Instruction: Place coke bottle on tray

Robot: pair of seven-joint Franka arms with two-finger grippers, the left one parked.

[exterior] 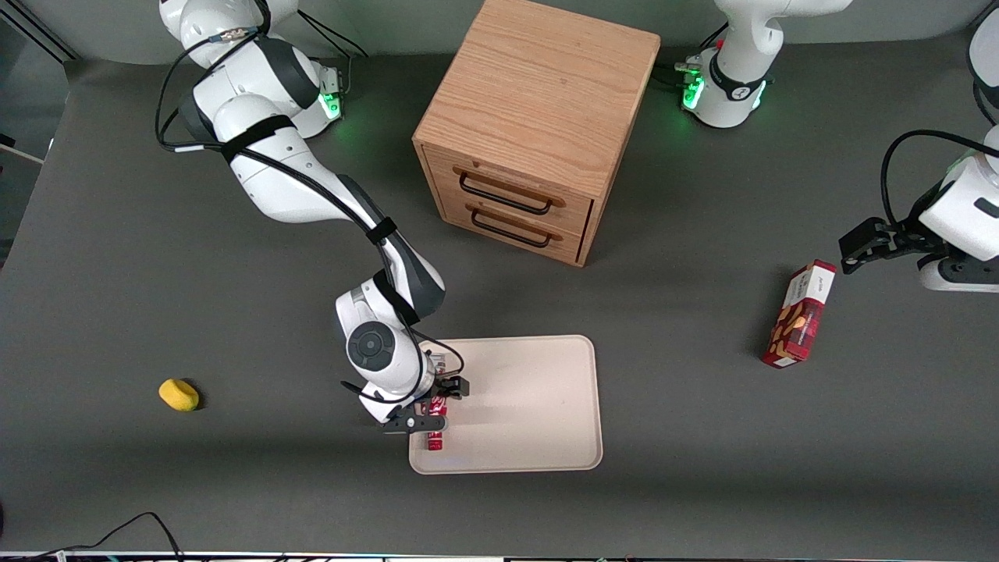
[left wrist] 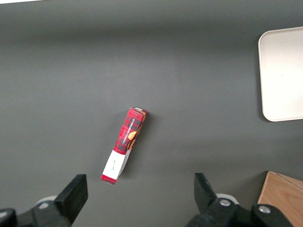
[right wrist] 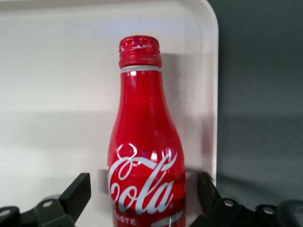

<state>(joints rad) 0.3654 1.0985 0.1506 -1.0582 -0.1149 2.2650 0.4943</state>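
Note:
The coke bottle (exterior: 435, 434) lies flat on the tray (exterior: 531, 406), close to the tray's rim toward the working arm's end. In the right wrist view the red bottle (right wrist: 144, 142) shows its red cap and white script, lying on the cream tray (right wrist: 57, 71). My gripper (exterior: 437, 406) sits low over the bottle. Its fingers are open and stand on either side of the bottle's body (right wrist: 142, 189), with a small gap at each side. The tray's corner also shows in the left wrist view (left wrist: 284, 71).
A wooden two-drawer cabinet (exterior: 531, 133) stands farther from the front camera than the tray. A red-and-white snack box (exterior: 800, 324) lies toward the parked arm's end; it also shows in the left wrist view (left wrist: 125, 144). A small yellow object (exterior: 179, 394) lies toward the working arm's end.

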